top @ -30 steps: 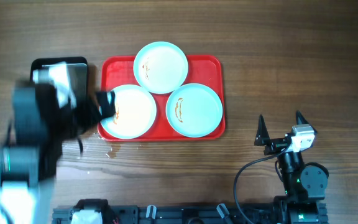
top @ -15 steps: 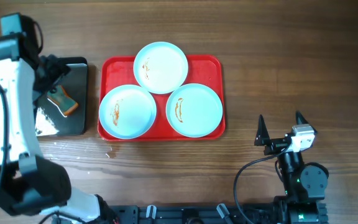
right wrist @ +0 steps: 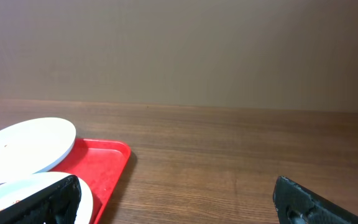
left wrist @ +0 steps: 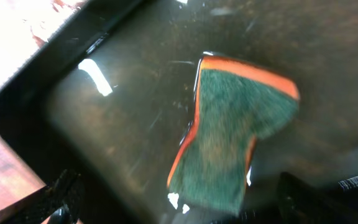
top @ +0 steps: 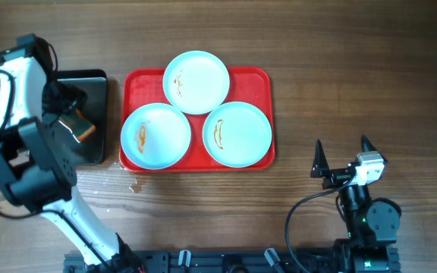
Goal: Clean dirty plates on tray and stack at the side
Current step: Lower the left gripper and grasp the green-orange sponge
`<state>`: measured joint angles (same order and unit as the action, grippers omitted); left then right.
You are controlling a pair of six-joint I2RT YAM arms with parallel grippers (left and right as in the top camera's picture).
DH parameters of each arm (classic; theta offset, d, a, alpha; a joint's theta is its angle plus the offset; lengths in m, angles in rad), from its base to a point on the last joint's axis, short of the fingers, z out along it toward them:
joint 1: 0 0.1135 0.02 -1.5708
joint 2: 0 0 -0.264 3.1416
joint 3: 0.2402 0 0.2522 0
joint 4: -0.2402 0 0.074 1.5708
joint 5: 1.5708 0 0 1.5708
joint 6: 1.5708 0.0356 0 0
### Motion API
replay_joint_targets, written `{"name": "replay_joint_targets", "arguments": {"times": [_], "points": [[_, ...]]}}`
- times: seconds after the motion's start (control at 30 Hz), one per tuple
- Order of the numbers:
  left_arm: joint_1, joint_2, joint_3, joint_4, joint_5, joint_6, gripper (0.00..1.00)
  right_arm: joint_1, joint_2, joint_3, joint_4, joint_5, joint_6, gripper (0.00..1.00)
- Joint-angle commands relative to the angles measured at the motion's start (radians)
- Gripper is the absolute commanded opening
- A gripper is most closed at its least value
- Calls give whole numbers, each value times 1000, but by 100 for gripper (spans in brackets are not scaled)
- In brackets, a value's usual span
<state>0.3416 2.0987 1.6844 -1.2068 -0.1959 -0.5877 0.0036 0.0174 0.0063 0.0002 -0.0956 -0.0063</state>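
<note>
Three pale plates lie on the red tray point(top: 258, 80): a top one point(top: 196, 81), a lower left one point(top: 155, 136) and a lower right one point(top: 237, 133), each with brown-orange smears. My left gripper point(top: 67, 114) hangs open over the black pan point(top: 97, 83), just above a green and orange sponge point(left wrist: 235, 134) lying in the wet pan; its fingers straddle the sponge without closing on it. My right gripper point(top: 342, 158) is open and empty over the table at the lower right, well clear of the tray. The right wrist view shows the tray's corner point(right wrist: 107, 162) and two plate edges.
The black pan point(left wrist: 73, 124) sits just left of the tray and holds water. Water drops lie on the wood point(top: 131, 186) in front of the tray's lower left corner. Bare wooden table lies right of the tray.
My left arm has swung back from the tray's left edge to the pan and lowered over the sponge. The plates and right arm have not moved.
</note>
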Motion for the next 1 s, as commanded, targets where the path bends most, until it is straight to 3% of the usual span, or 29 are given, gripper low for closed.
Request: {"name": "replay_joint_targets", "arguments": {"times": [0.0, 0.3, 0.4, 0.5, 0.63, 0.67, 0.7, 0.73, 0.77, 0.97], "points": [[5, 76, 17, 23, 2, 8, 88, -5, -6, -1, 3, 6, -17, 100], [3, 110, -97, 127, 80, 60, 91, -5, -6, -1, 3, 6, -17, 100], [3, 110, -103, 129, 81, 60, 61, -5, -6, -1, 3, 6, -17, 100], [3, 110, -103, 117, 80, 60, 5, -5, -6, -1, 3, 6, -17, 100], [4, 109, -88, 90, 80, 60, 4, -5, -6, -1, 3, 6, -17, 100], [4, 108, -75, 79, 80, 60, 10, -5, -6, -1, 3, 6, -17, 100], [4, 108, -66, 73, 79, 60, 26, -5, -6, -1, 3, 6, -17, 100], [3, 108, -55, 70, 79, 60, 96, -5, -6, -1, 3, 6, -17, 100], [4, 108, -53, 71, 79, 60, 100, -5, -6, -1, 3, 6, -17, 100], [3, 108, -53, 142, -4, 61, 100, -5, -6, -1, 3, 6, -17, 100]]}}
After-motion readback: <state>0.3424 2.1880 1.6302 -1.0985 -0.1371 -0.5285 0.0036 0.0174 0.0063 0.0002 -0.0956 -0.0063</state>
